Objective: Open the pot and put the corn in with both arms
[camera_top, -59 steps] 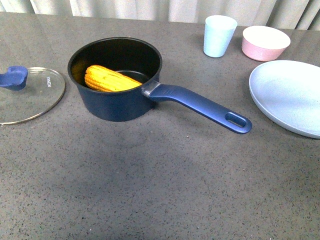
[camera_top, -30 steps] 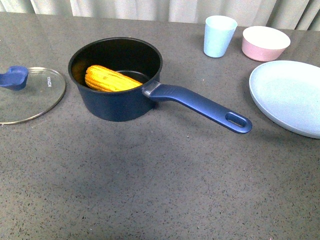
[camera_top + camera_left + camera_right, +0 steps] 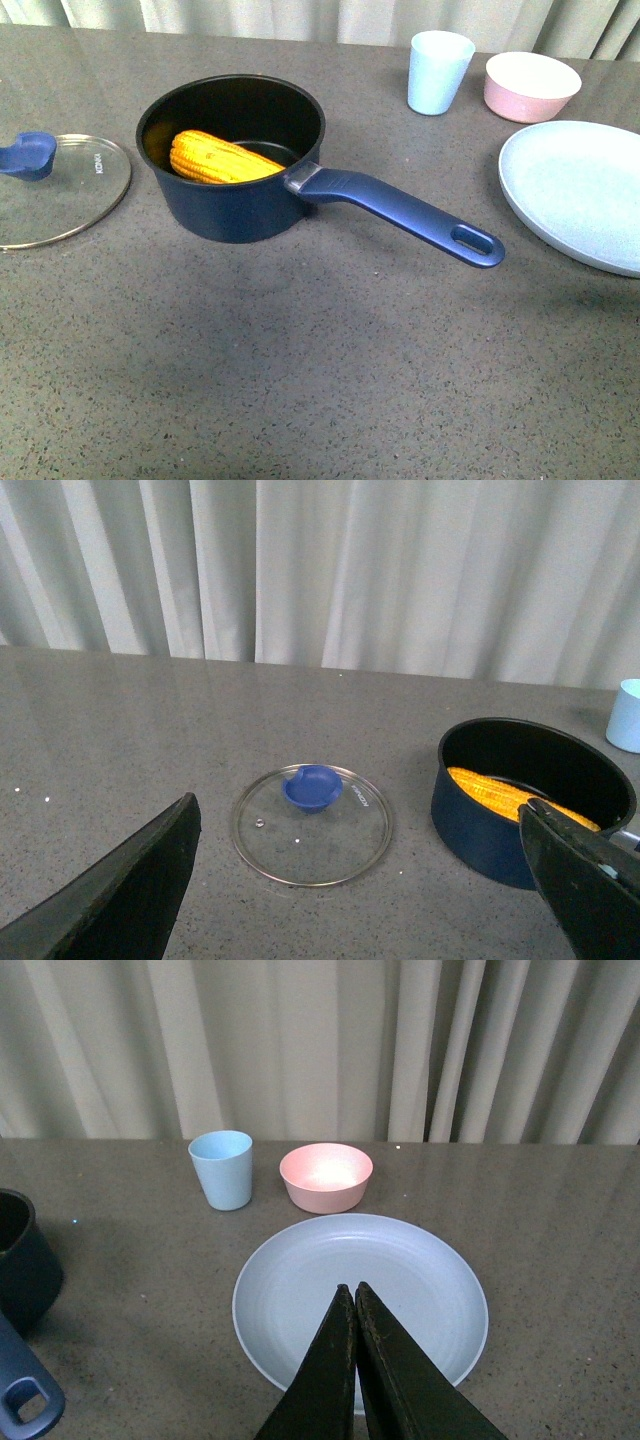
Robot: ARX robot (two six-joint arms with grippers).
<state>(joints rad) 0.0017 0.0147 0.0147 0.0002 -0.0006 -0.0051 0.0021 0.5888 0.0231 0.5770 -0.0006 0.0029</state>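
The dark blue pot [image 3: 235,190] stands open on the grey table, its long blue handle [image 3: 410,213] pointing right and toward me. The yellow corn [image 3: 220,158] lies inside it, also in the left wrist view [image 3: 505,792]. The glass lid [image 3: 60,190] with its blue knob [image 3: 28,156] lies flat left of the pot, also in the left wrist view [image 3: 311,823]. No arm shows in the front view. My left gripper [image 3: 365,825] is open and empty, held back from the lid. My right gripper [image 3: 353,1290] is shut and empty above the pale blue plate [image 3: 300,1290].
A pale blue cup [image 3: 438,71] and a pink bowl [image 3: 531,85] stand at the back right. The pale blue plate [image 3: 585,190] lies at the right edge. Curtains hang behind the table.
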